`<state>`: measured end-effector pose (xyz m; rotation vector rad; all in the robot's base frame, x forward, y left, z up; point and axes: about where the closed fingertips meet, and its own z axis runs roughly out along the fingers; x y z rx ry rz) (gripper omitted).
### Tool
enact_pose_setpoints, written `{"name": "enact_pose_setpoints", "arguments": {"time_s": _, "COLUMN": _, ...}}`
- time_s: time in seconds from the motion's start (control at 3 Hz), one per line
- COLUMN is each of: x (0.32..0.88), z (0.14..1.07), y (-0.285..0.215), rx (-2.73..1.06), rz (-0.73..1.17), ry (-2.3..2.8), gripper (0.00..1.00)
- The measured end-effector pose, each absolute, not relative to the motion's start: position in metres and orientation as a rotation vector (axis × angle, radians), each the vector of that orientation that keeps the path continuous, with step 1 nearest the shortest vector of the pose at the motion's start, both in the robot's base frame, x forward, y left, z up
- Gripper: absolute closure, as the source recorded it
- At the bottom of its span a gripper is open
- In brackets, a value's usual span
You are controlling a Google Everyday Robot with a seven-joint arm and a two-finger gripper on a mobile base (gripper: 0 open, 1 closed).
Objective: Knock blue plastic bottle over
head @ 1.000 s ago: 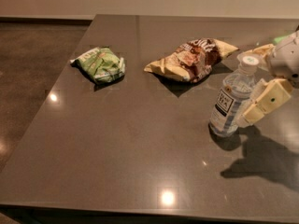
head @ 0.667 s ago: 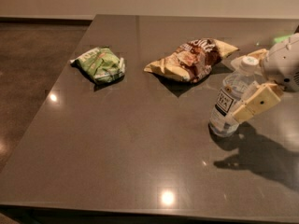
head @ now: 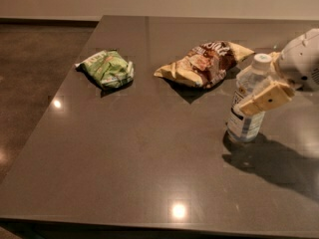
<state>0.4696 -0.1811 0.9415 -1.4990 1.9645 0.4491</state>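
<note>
The blue plastic bottle [head: 247, 114] stands on the dark table [head: 149, 148] at the right. It is clear, with a white cap and a dark-and-white label, and its top leans slightly to the right. My cream-yellow gripper [head: 263, 99] reaches in from the right edge and lies across the bottle's upper body, touching it. The gripper's white wrist housing [head: 301, 59] sits just behind and to the right of the cap.
A brown and yellow chip bag [head: 204, 63] lies behind and to the left of the bottle. A green chip bag [head: 107, 68] lies at the far left of the table. The table's left edge drops to a dark floor [head: 35, 73].
My gripper has moved left and slightly up against the bottle. The bottle's base stays in place; its top has shifted little.
</note>
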Motion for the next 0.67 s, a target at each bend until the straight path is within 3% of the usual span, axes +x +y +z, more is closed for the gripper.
{"name": "enact_pose_setpoints", "arguments": {"time_s": 0.67, "x": 0.465, "z": 0.966, "y": -0.145, "rx": -1.839, "rz": 0.288, "ry": 2.038, "gripper": 1.00}}
